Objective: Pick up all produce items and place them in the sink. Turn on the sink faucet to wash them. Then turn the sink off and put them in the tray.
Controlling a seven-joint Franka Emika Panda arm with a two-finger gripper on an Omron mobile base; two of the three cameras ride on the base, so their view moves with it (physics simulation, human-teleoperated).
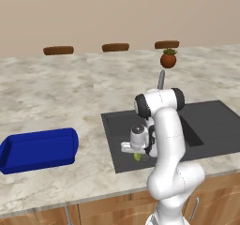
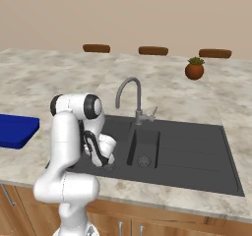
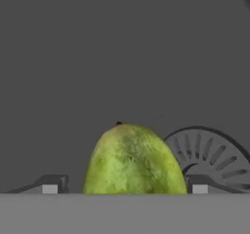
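- Fruit (image 3: 133, 160) in sink (image 2: 197, 151) basin, between the gripper (image 3: 124, 184) fingertips.
- Drain (image 3: 210, 152) just beside fruit.
- Tray (image 1: 40, 150) on counter, well left of gripper.

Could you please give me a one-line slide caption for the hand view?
Open gripper straddling the yellow-green fruit on the sink floor, beside a round drain.
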